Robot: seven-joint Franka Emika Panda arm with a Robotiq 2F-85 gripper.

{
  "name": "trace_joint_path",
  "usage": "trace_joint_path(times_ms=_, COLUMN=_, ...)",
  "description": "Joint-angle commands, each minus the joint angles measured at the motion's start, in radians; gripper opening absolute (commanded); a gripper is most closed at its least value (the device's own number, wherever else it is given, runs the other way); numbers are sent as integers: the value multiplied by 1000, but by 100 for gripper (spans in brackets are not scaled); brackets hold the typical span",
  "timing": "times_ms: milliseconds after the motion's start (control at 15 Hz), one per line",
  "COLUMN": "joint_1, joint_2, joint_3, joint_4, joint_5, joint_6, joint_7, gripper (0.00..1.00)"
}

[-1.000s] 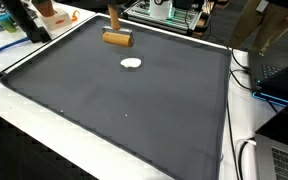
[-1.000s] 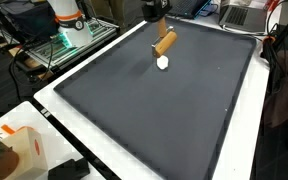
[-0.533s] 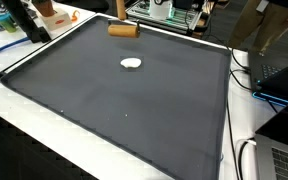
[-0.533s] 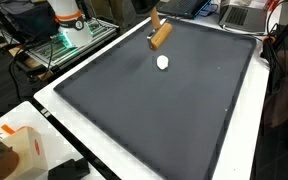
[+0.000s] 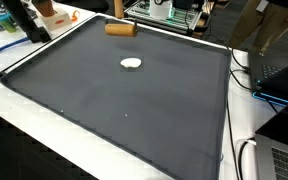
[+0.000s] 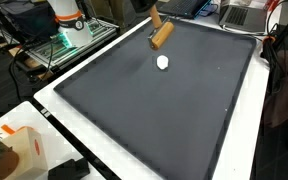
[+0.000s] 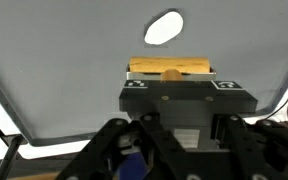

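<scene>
My gripper (image 6: 154, 14) is shut on a brown wooden cylinder (image 6: 161, 36) and holds it in the air above the far part of a dark grey mat (image 6: 174, 110). The cylinder also shows in an exterior view (image 5: 121, 28), where the gripper is mostly cut off at the top edge. In the wrist view the cylinder (image 7: 171, 68) lies crosswise just past the black gripper body (image 7: 184, 100). A small white oval object (image 5: 132, 64) lies on the mat below and beside the cylinder; it shows in both exterior views (image 6: 163, 62) and in the wrist view (image 7: 163, 27).
The mat lies on a white table (image 5: 44, 140). An orange and white item (image 5: 50, 12) and a blue object (image 5: 2, 42) sit off one corner. A laptop (image 5: 287, 160) and cables lie past the mat's edge. The robot base (image 6: 69, 20) and a white box (image 6: 19, 148) stand beside the table.
The gripper has risen and moved toward the far edge of the mat with the wooden cylinder. The white object has not moved. Almost nothing changed in the last half second.
</scene>
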Motion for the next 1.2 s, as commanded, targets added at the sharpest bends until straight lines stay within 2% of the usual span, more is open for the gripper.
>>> trace_joint_path(times_ms=0, joint_1=38, joint_2=-56, joint_3=-35, joint_4=-77, joint_5=59, joint_6=112, joint_7=-24, gripper=23)
trace_joint_path(times_ms=133, joint_1=49, joint_2=-63, joint_3=-43, joint_4=-102, joint_5=66, joint_6=153, joint_7=-23, gripper=23)
trace_joint_path(times_ms=333, joint_1=19, joint_2=-52, joint_3=-31, joint_4=-83, joint_5=16, joint_6=60, joint_7=40, gripper=23)
trace_joint_path(times_ms=467, joint_1=-22, joint_2=-77, joint_3=1, joint_4=-49, joint_5=-43, joint_6=-42, joint_7=122, gripper=23)
trace_joint_path(times_ms=600, joint_1=-67, joint_2=-57, joint_3=75, joint_4=57, joint_5=-144, joint_6=-205, joint_7=285, gripper=23)
trace_joint_path(times_ms=733, joint_1=-64, joint_2=38, joint_3=127, joint_4=202, joint_5=-189, joint_6=-359, joint_7=411, gripper=23)
trace_joint_path(times_ms=867, joint_1=-43, joint_2=107, joint_3=151, joint_4=336, joint_5=-166, joint_6=-526, joint_7=493, gripper=23)
trace_joint_path(times_ms=1000, joint_1=-18, joint_2=204, joint_3=146, joint_4=464, joint_5=-102, joint_6=-651, joint_7=499, gripper=23)
trace_joint_path(times_ms=1067, joint_1=-21, joint_2=86, joint_3=146, joint_4=328, joint_5=-143, joint_6=-555, joint_7=481, gripper=48)
trace_joint_path(times_ms=1133, joint_1=-13, joint_2=127, joint_3=147, joint_4=381, joint_5=-129, joint_6=-597, joint_7=490, gripper=48)
